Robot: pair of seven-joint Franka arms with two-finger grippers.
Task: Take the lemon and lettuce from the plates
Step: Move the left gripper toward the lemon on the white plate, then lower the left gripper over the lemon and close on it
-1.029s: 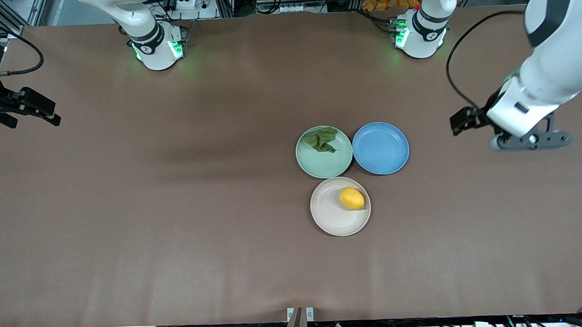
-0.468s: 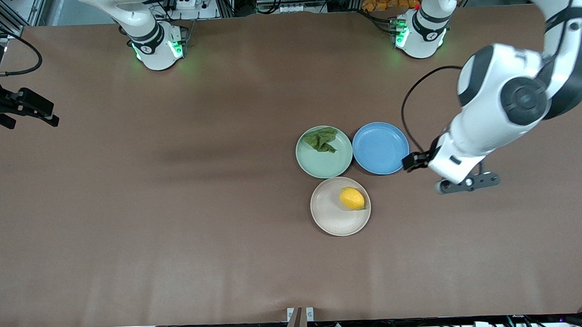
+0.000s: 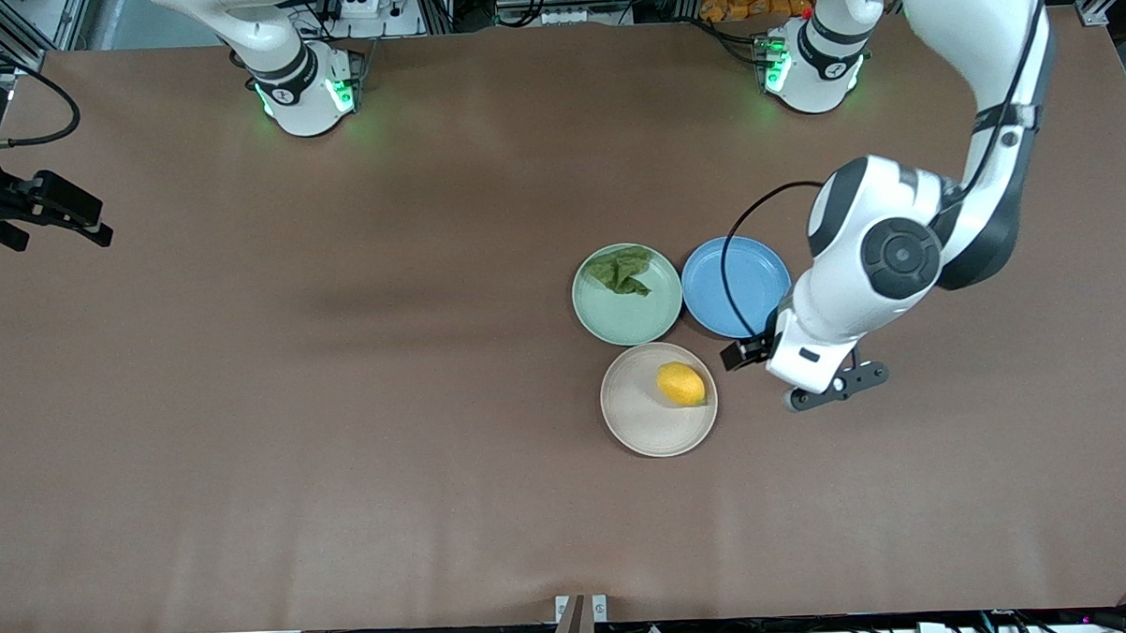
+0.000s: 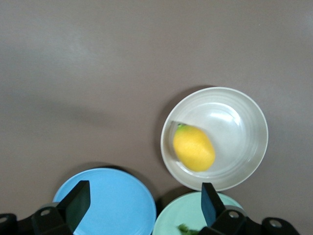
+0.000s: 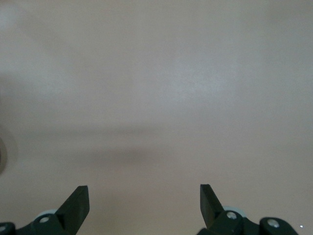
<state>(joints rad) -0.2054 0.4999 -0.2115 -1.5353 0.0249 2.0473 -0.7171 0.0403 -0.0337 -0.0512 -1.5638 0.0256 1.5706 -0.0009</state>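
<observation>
lemon (image 3: 681, 384) sits centre frame, just toward centre from your spread left gripper (image 3: 809, 383); right gripper (image 5: 144, 205), also spread, waits at the edge.

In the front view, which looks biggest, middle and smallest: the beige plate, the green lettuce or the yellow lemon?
1. The round beige-cream plate looks biggest by far.
2. The dark green wrinkly lettuce piece, on the pale mint green plate, comes next.
3. The small bright yellow lemon looks smallest, though only a bit smaller than the lettuce.
</observation>
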